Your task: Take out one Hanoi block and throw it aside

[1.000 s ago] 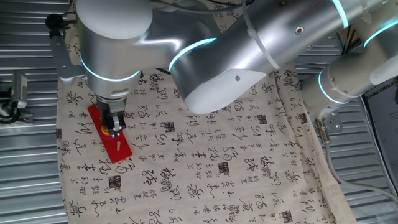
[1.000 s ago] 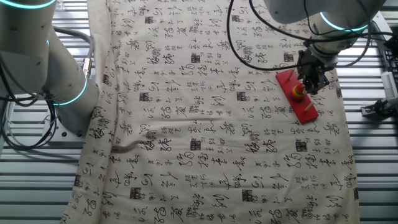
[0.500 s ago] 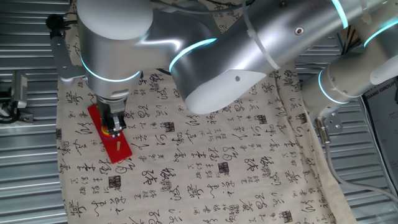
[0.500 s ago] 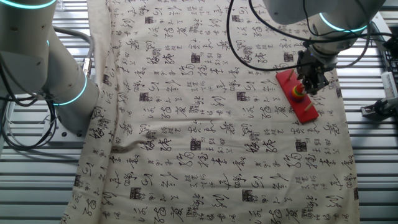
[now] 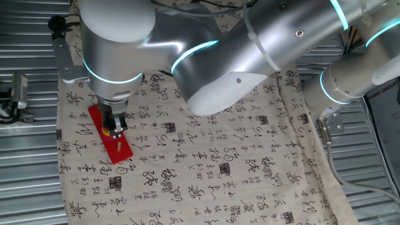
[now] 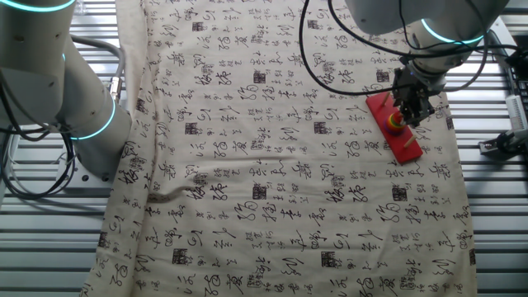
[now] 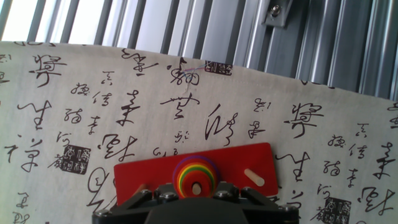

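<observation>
The long red board (image 5: 111, 136) with pegs lies on the patterned cloth at the left; it also shows in the other fixed view (image 6: 394, 128) and the hand view (image 7: 143, 177). A stack of coloured rings sits on one peg, with the small red Hanoi block (image 7: 196, 180) on top. My gripper (image 5: 114, 128) is straight over that stack, and it also shows in the other fixed view (image 6: 410, 106). Its fingers (image 7: 166, 198) sit open above the top disc. A bare wooden peg (image 7: 253, 177) stands to the right of the stack.
The cloth (image 5: 219, 156) with black characters covers the table, with ribbed metal (image 5: 25, 162) around it. A second robot arm's base (image 6: 82, 115) stands at the cloth's edge. A metal bracket (image 7: 283, 12) is beyond the cloth's far edge.
</observation>
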Action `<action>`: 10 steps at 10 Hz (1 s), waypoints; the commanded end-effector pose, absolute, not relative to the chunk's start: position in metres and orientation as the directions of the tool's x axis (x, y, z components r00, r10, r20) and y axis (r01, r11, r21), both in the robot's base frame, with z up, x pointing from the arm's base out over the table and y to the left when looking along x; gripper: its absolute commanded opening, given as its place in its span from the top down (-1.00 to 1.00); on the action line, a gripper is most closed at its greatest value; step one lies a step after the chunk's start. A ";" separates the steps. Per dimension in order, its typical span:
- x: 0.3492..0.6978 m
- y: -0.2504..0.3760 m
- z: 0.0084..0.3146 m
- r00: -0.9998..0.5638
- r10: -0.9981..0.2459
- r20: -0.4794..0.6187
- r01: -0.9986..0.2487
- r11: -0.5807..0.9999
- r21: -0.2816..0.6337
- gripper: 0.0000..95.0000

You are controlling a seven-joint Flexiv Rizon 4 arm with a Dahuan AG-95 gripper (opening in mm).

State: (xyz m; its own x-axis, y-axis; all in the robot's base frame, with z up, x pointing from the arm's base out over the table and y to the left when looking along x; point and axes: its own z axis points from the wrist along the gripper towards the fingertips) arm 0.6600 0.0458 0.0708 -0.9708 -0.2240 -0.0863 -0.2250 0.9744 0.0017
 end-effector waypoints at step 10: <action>0.660 0.046 0.067 -0.971 -0.221 -0.093 -0.222 0.975 0.001 0.20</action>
